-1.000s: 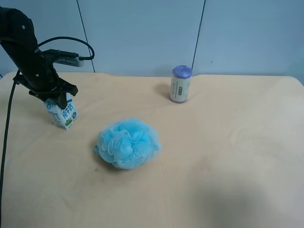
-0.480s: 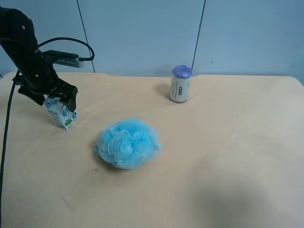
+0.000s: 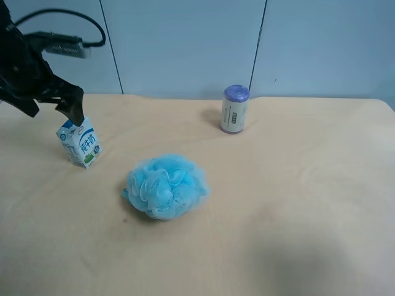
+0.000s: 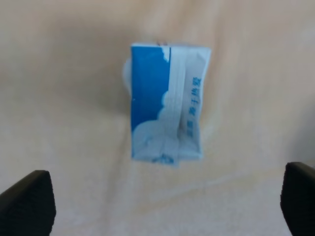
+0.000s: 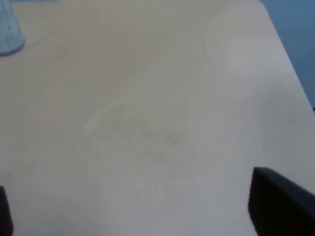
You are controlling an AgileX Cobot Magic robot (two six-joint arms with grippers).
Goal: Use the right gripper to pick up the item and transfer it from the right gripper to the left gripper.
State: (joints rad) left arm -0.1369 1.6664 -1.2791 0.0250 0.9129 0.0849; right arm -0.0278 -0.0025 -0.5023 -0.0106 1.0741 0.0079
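The left gripper (image 3: 52,106) hangs released, fingers spread wide, just above the upright milk carton (image 3: 79,142); the right gripper (image 5: 147,206) is spread too, holding nothing.

Black left arm with silver-grey camera module, its black pointed-finger left gripper (image 3: 52,105) raised with jaws spread wide and empty; black right gripper (image 5: 157,206), seen only as two separated fingertips, likewise open.

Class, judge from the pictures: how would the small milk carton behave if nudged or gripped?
The milk carton stands upright on a narrow base, so a high push would probably tip it. Its flat sides look easy to clamp, though thin card may dent under a firm squeeze. Being box-shaped, it should slide, not roll.
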